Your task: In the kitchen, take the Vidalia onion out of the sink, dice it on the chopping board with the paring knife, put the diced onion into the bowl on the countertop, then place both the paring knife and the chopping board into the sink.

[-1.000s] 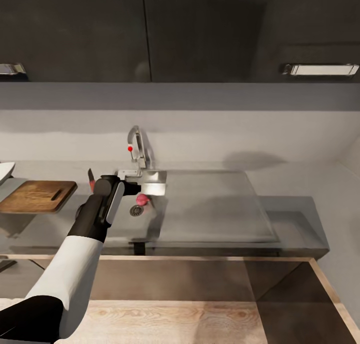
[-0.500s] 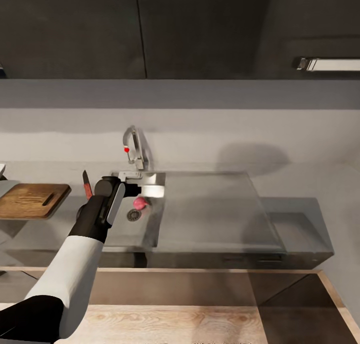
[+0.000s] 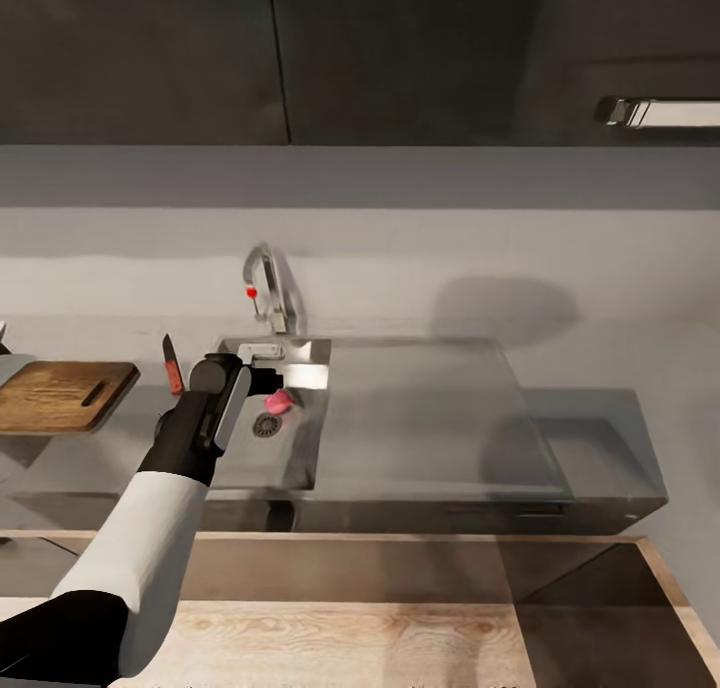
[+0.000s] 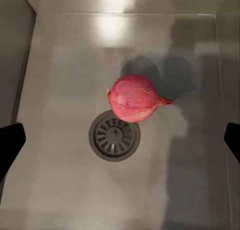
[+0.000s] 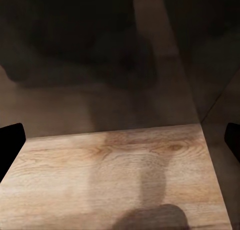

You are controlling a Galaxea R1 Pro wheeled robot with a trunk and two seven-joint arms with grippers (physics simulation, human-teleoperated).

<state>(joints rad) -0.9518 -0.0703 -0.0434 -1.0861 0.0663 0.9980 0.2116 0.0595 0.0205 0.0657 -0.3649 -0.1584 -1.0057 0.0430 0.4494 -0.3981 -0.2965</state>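
The pinkish-red Vidalia onion (image 3: 279,401) lies in the steel sink (image 3: 300,458) beside the round drain (image 3: 267,425). In the left wrist view the onion (image 4: 135,97) touches the drain's (image 4: 114,135) edge, pointed tip sideways. My left gripper (image 3: 272,378) hangs open above the basin, and its fingertips (image 4: 10,147) stand wide apart over the onion. The dark-brown chopping board (image 3: 60,395) rests on the grey countertop (image 3: 130,438) at the left. The red-handled paring knife (image 3: 172,365) lies between board and sink. My right gripper (image 5: 120,142) is open over wooden floor. The bowl is out of view.
A chrome tap (image 3: 265,283) with a red knob (image 3: 250,292) rises behind the basin. The flat drainboard (image 3: 420,418) stretches right of it. Dark wall cabinets (image 3: 300,58) hang overhead. A wooden-edged surface (image 3: 350,628) lies between me and the counter.
The head camera has moved, so the whole scene has slid a little left and up. My left gripper stays open over the basin; the onion has not moved.
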